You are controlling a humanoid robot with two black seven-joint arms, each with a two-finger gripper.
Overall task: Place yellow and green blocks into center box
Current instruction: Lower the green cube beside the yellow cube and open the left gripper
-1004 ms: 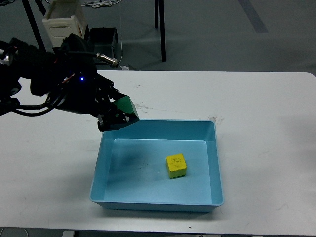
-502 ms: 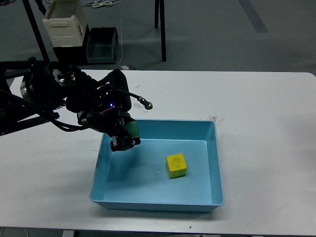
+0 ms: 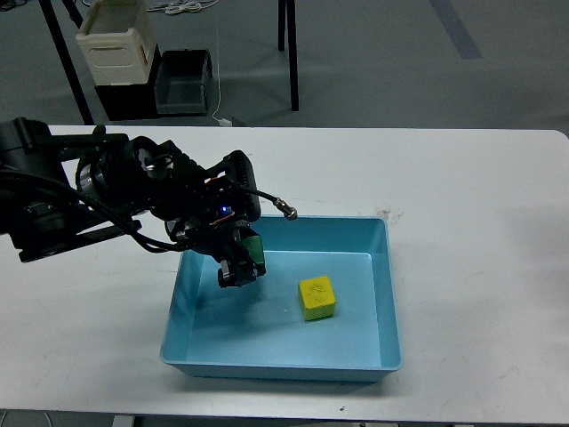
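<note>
The left gripper has moved from above the blue box's back-left corner to a position over the box interior — fingers closed on the green block, beside the yellow block already inside — so release comes next.

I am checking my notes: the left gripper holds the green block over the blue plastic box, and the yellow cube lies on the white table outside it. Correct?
Not quite. In the head view the yellow cube lies inside the blue plastic box, not on the white table. The left gripper does hold the green block over it.
</note>
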